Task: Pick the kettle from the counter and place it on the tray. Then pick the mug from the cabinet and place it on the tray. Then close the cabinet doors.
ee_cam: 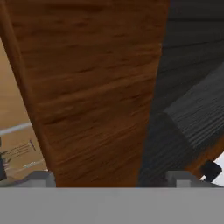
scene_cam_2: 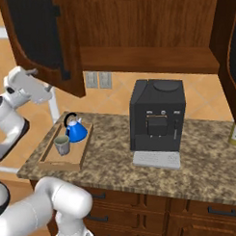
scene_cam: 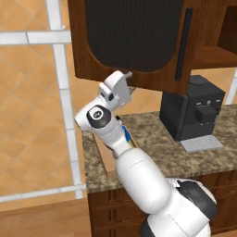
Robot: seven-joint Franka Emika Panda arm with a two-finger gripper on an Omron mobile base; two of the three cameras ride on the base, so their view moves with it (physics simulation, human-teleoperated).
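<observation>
The blue kettle (scene_cam_2: pixel 75 130) and the pale mug (scene_cam_2: pixel 62 145) both stand on the light-wood tray (scene_cam_2: pixel 50 163) at the left end of the granite counter (scene_cam_2: pixel 198 160). In the left base view my arm hides most of the tray (scene_cam: pixel 103 155), and only a sliver of the kettle (scene_cam: pixel 126 134) shows. The cabinet (scene_cam_2: pixel 147 58) stands with its shelf bare and both doors open. My gripper (scene_cam: pixel 131 82) (scene_cam_2: pixel 41 79) is open, up against the lower edge of the left cabinet door (scene_cam: pixel 134 41) (scene_cam_2: pixel 40 40). That door's wood (ee_cam: pixel 92 87) fills the space ahead of my gripper (ee_cam: pixel 111 179). The right door (scene_cam_2: pixel 228 39) hangs open at the far right.
A large black coffee machine (scene_cam_2: pixel 156 116) (scene_cam: pixel 194 113) sits mid-counter, right of the tray. A bottle (scene_cam_2: pixel 234 132) stands at the counter's right end. The left door's black bar handle (scene_cam: pixel 183 44) is to the right of my hand. Drawer fronts (scene_cam_2: pixel 190 214) run below the counter.
</observation>
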